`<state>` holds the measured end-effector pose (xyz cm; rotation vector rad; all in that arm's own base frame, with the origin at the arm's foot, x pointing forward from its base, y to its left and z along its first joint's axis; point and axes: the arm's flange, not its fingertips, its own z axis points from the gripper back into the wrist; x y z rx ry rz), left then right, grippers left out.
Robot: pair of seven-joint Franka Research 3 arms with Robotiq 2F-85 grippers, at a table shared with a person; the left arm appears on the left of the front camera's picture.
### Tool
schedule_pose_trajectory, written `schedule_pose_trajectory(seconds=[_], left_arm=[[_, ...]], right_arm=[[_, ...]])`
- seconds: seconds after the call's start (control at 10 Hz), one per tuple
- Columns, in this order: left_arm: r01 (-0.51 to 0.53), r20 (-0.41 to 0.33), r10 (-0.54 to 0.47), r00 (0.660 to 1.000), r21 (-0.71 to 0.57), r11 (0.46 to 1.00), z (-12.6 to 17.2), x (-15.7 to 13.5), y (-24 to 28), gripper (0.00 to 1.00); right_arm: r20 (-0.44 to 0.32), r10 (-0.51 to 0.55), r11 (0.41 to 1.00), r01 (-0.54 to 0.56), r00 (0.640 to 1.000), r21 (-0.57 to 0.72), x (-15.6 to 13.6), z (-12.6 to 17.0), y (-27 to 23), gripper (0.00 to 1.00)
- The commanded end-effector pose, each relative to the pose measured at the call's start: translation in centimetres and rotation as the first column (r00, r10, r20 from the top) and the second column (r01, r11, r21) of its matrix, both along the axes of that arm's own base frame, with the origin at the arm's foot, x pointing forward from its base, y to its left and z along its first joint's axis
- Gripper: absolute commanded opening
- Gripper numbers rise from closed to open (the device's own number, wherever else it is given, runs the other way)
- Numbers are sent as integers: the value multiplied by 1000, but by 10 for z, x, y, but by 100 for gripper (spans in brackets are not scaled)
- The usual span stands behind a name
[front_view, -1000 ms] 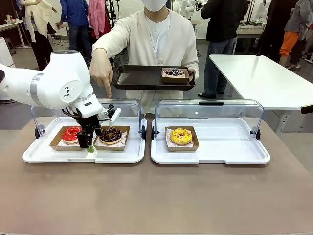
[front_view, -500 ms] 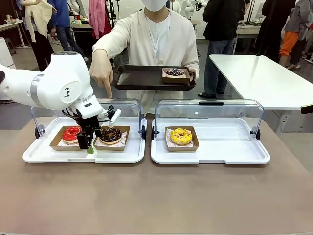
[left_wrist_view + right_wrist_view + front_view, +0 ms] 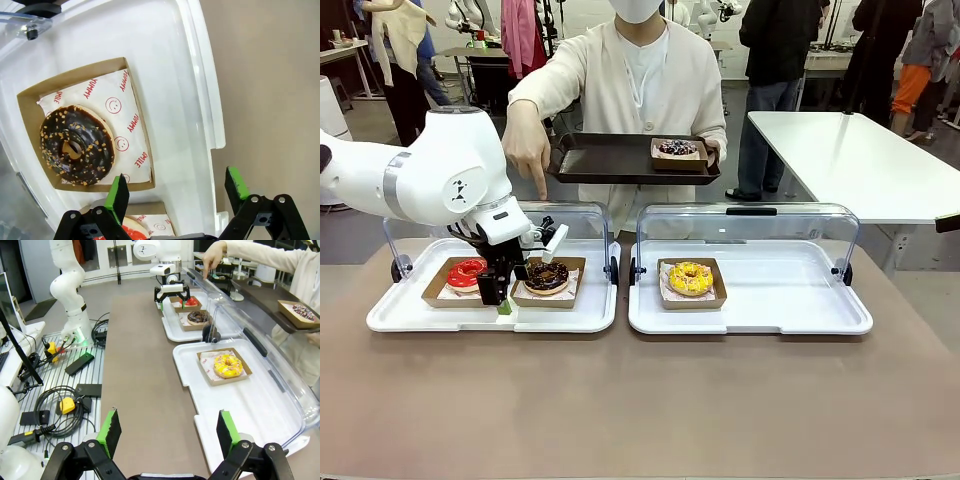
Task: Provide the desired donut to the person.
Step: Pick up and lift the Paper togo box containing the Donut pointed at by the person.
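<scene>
Two donuts lie in cardboard boxes on the left white tray (image 3: 470, 315): a red donut (image 3: 466, 272) and a chocolate donut with nut bits (image 3: 547, 276). My left gripper (image 3: 500, 295) hangs open low over that tray's front edge, between the two boxes. In the left wrist view the chocolate donut (image 3: 75, 145) lies beyond the left gripper (image 3: 177, 192), with nothing between the fingers. A yellow donut (image 3: 691, 277) sits on the right tray. The person (image 3: 645, 75) points a finger (image 3: 541, 192) down at the left tray and holds a dark tray (image 3: 610, 160) carrying a sprinkled donut (image 3: 677, 148). My right gripper (image 3: 167, 432) stands open, raised beyond the right end of the right tray.
Both white trays have clear lids (image 3: 750, 225) raised at the back. The right tray (image 3: 800, 300) has bare room beside the yellow donut's box. Brown tabletop (image 3: 640, 400) stretches in front. Cables and boxes (image 3: 65, 400) lie beside the table near my right arm.
</scene>
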<state>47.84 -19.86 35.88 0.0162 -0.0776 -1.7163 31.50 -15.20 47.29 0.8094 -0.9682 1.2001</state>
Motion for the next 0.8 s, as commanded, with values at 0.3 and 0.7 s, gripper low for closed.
schedule_pose_trajectory(seconds=[0.3,0.7], left_arm=[[4,36,-7,999,70,998,-17,-9,-9,100],[3,79,-10,997,97,995,-28,-4,-8,100]], right_arm=[[11,0,1000,0,1000,5,2,0,-1,100],[11,0,1000,0,1000,5,2,0,-1,100]])
